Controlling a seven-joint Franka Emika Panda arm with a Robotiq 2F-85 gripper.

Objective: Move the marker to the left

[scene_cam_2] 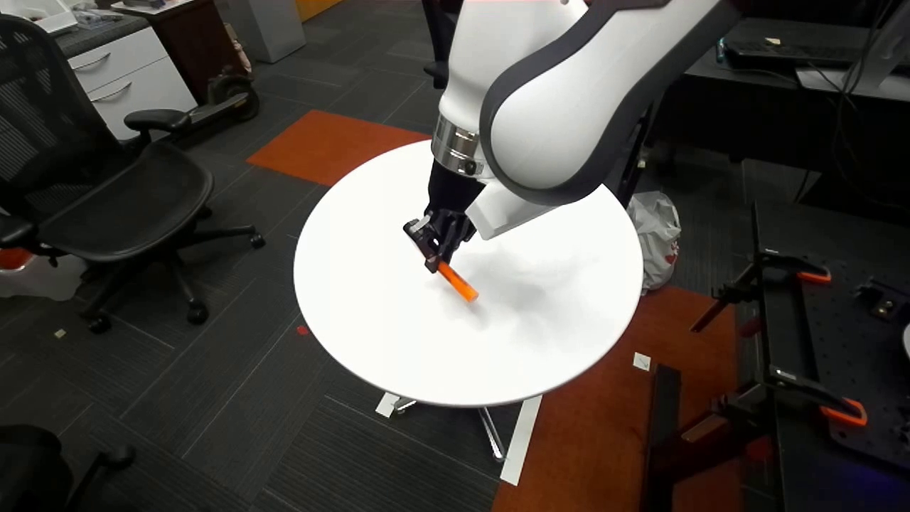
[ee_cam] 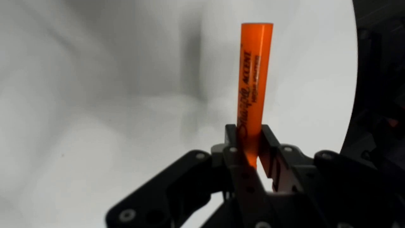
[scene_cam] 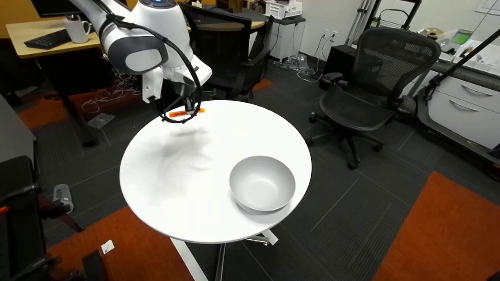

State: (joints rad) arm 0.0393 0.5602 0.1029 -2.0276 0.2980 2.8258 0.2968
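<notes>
The orange marker (scene_cam: 178, 114) is held near the far left edge of the round white table in an exterior view. It also shows in an exterior view (scene_cam_2: 458, 282), tilted out from the fingertips. In the wrist view the marker (ee_cam: 253, 79) points away from the gripper, its printed label showing. My gripper (ee_cam: 248, 136) is shut around the middle of the marker, with a pad on each side. The gripper also shows in both exterior views (scene_cam: 190, 109) (scene_cam_2: 435, 262). A soft shadow lies apart from the marker in the wrist view, so it is held above the table.
The round white table (scene_cam: 211, 218) has a grey bowl (scene_cam: 261, 187) near its front right edge. The bowl does not show in the wrist view. A black office chair (scene_cam: 363, 86) stands beside the table. A black bench with clamps (scene_cam_2: 839, 341) stands on another side.
</notes>
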